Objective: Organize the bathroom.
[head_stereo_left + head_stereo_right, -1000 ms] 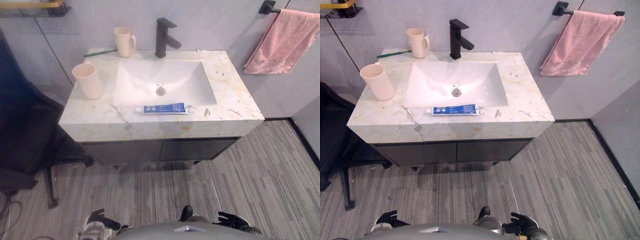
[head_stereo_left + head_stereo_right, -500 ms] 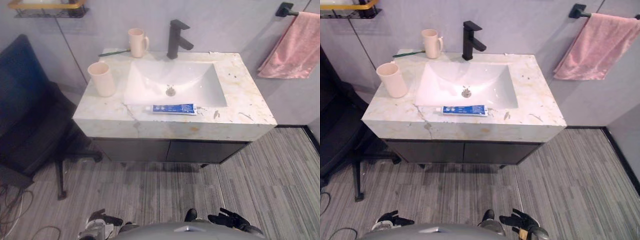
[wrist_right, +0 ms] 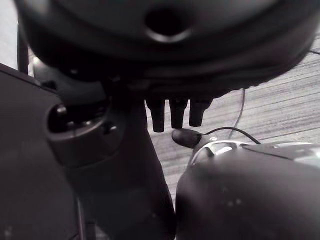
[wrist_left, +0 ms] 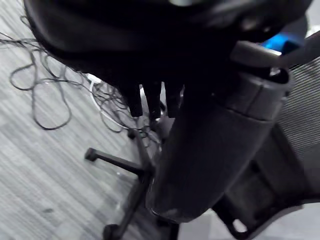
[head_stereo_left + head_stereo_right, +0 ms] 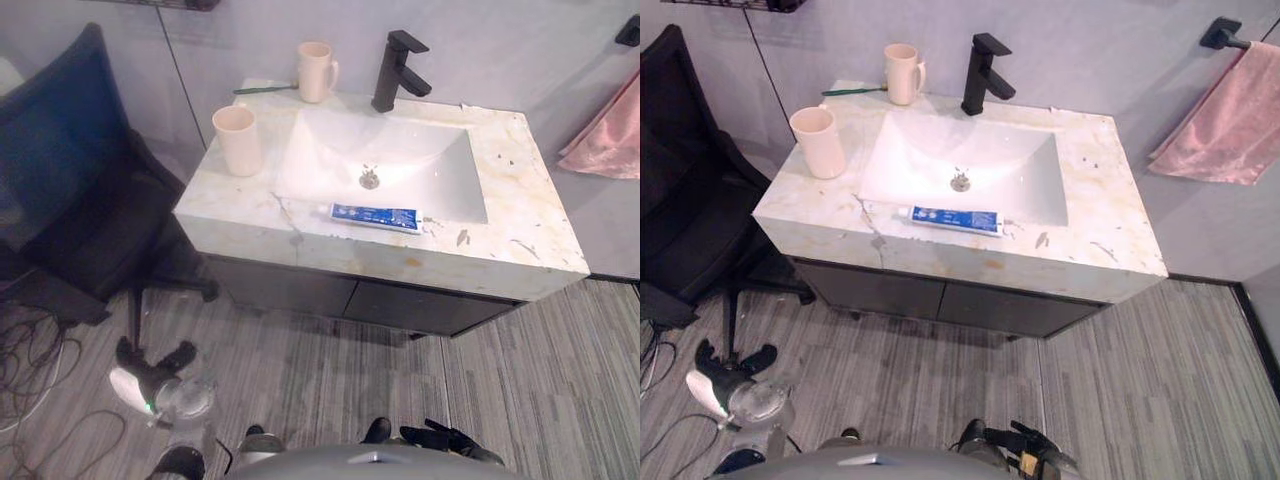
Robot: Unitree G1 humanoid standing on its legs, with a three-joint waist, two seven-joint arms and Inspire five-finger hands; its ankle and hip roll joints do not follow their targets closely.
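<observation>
On the marble bench (image 5: 520,250) in the upper middle of the frame, a white sink (image 5: 390,165) sits under a black tap (image 5: 398,70). A blue toothpaste tube (image 5: 375,216) lies flat on the front edge of the bench, just below the sink. A pink cup (image 5: 238,140) stands at the left of the sink. A second pink cup with a handle (image 5: 316,71) stands at the back, near the tap, and a green toothbrush (image 5: 265,90) lies just beside it. A pink towel (image 5: 1232,125) hangs on the wall at the right. A black chair (image 5: 70,190) stands at the left of the frame.

Low in the frame, the left hand (image 5: 150,362) hangs over the floor with its fingers loose and holds nothing. The right hand (image 5: 440,438) shows at the bottom edge, fingers spread, also empty.
</observation>
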